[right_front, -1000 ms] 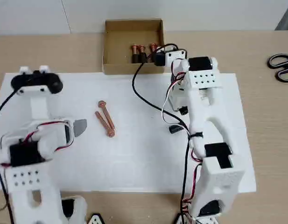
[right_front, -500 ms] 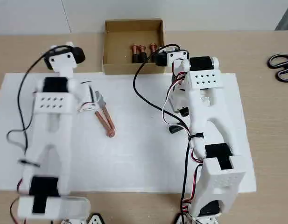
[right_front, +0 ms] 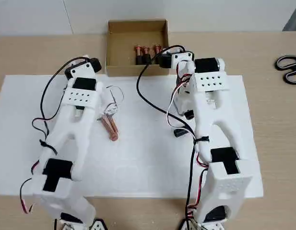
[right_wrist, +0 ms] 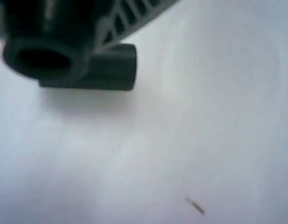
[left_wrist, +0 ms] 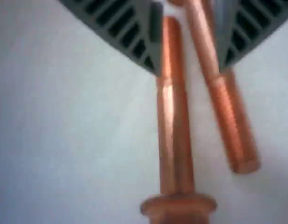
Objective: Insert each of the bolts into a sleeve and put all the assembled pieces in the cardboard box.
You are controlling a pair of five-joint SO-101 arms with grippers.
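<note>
Lying flat on the white sheet [right_front: 148,163], side by side at a slight angle and nearly touching: two copper bolts [right_front: 111,128], well apart from the cardboard box [right_front: 114,48]. Set low over their far ends, the left gripper [right_front: 108,111], parted to a middling gap and gripping nothing. From the left wrist, grey ribbed fingers [left_wrist: 120,28] flanking both shafts, one finger against the bolt with the flanged head [left_wrist: 174,140], the other just beside the second bolt [left_wrist: 225,112], threaded at its free end. Inside the box, against its near wall, three assembled pieces [right_front: 147,53] in a row, copper heads up in black sleeves. Folded down onto the sheet just right of centre, the right gripper [right_front: 186,109], with a black sleeve [right_wrist: 87,70] right at its tip; cannot tell whether held, or whether wide or narrow. Seen from the right wrist, that sleeve with the open bore toward the camera. Near it on the sheet, beside a black cable [right_front: 152,103], another small black sleeve [right_front: 179,132]. At the far right edge of the wooden table [right_front: 263,52], a pair of scissors [right_front: 289,68].
</note>
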